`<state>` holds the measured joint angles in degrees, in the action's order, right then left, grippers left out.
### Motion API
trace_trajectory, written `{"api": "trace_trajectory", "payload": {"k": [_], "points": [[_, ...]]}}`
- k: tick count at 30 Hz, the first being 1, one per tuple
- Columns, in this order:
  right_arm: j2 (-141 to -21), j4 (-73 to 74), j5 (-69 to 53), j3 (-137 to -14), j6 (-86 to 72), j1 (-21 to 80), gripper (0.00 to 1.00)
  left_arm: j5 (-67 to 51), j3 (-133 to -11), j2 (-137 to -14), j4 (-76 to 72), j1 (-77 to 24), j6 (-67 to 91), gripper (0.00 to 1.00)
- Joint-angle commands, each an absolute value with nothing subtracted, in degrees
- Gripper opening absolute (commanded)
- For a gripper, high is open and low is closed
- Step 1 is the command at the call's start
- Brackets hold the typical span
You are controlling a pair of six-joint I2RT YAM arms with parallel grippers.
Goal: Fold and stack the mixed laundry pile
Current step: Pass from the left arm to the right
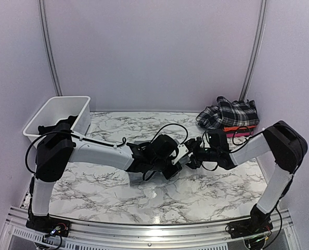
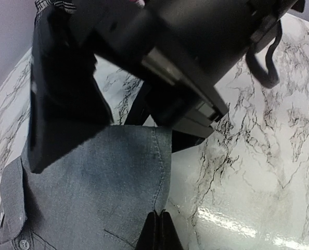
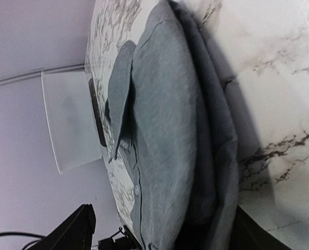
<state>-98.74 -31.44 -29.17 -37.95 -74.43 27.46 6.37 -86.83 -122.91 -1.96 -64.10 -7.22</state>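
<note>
the white grey-veined marble table is seen under both pincers. the grey collared button shirt is laid on it, directly below the two pincers where they meet, and is folded into several layers.

the white plastic slotted basket is placed well to the far left of the left pincer; a dark cloth is held in it. the black-and-white plaid piece is found beyond the right pincer, stacked on the red-pink piece.

the left pincer is shown with its tips pressed together on the shirt's seamed edge. the right pincer is spread wide, with the folded shirt lying between its fingers. a small button is seen to the left of the left pincer.
</note>
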Motion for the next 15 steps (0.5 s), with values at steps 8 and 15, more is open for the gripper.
{"api": "trace_trajectory", "payload": {"k": [8,15], "points": [[-109.4,-33.3,-29.4,-45.1,-74.5,28.5,0.61,4.0,-84.3,-118.6,-5.3,-63.9,-9.0,0.00],[-111.2,-33.8,-30.8,-47.0,-72.9,28.5,0.13,6.0,-83.2,-117.6,-5.1,-63.7,-9.3,0.00]]}}
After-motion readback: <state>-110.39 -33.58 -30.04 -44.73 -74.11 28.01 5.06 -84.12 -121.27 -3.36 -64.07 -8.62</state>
